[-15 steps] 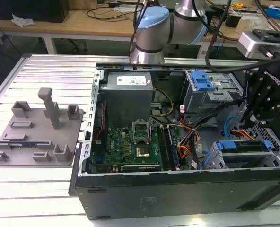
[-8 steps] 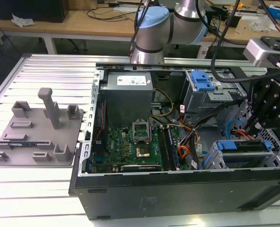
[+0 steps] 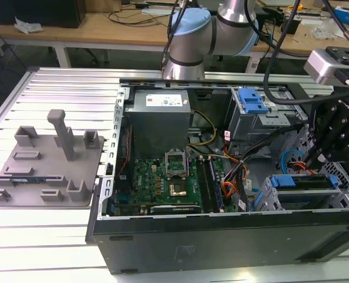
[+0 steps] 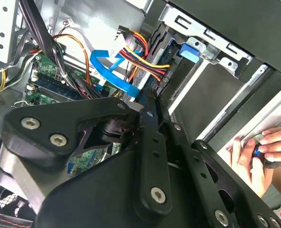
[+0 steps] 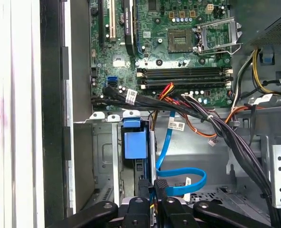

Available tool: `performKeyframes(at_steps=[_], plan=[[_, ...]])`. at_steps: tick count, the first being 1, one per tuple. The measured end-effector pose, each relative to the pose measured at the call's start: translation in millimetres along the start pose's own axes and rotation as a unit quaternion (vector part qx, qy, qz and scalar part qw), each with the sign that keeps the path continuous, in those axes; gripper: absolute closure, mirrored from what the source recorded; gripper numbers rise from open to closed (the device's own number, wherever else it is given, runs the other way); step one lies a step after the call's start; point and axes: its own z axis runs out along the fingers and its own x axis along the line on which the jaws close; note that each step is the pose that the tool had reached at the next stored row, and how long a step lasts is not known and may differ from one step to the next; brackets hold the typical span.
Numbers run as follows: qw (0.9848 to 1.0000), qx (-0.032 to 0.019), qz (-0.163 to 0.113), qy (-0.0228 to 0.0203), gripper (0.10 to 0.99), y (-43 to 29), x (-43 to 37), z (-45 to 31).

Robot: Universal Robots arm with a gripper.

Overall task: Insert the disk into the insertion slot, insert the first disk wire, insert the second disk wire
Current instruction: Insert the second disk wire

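The open computer case [image 3: 221,236] lay on the slatted tabletop [image 3: 56,94], its motherboard [image 3: 168,180] facing up. At the exterior view's right end of the case sat the grey drive cage, and the disk [image 3: 301,183] in its blue carrier already rested in the insertion slot [image 3: 292,200]. The pincer [image 5: 153,190] hung directly over the disk's connector end, reaching down beside the blue latch [image 5: 135,145]. Its fingers were closed on the black plug of the blue data wire [image 5: 178,178], which looped away from the plug. The disk's long axis ran across the pincer's reach. A person's hands held a small object over the tabletop
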Motion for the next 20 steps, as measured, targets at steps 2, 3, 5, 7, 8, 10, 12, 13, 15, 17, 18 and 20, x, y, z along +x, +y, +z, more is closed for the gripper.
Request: performKeyframes(at_steps=[2,3,5,7,8,10,12,13,15,17,18,20], plan=[[1.0,0.0,0.0,0.0,0.925,-0.1,0.6,0.9],[1.0,0.0,0.0,-0.0002,0.925,-0.2,0.9,1.6],[1.0,0.0,0.0,-0.0002,0.925,-0.2,2.0,2.6],[1.0,0.0,0.0,-0.0001,0.925,-0.3,3.4,3.6],[1.0,0.0,0.0,-0.0002,0.925,-0.3,3.8,3.9],[1.0,0.0,0.0,0.0,0.925,-0.4,5.0,5.8],[1.0,0.0,0.0,-0.0001,0.925,-0.5,4.9,7.7],[1.0,0.0,0.0,-0.0002,0.925,-0.5,4.9,8.7],[1.0,0.0,0.0,-0.0002,0.925,-0.6,4.9,9.9],[1.0,0.0,0.0,-0.0001,0.925,-0.6,4.8,10.9],[1.0,0.0,0.0,-0.0001,0.925,-0.6,4.9,11.2],[1.0,0.0,0.0,-0.0001,0.925,-0.7,4.8,11.7]])
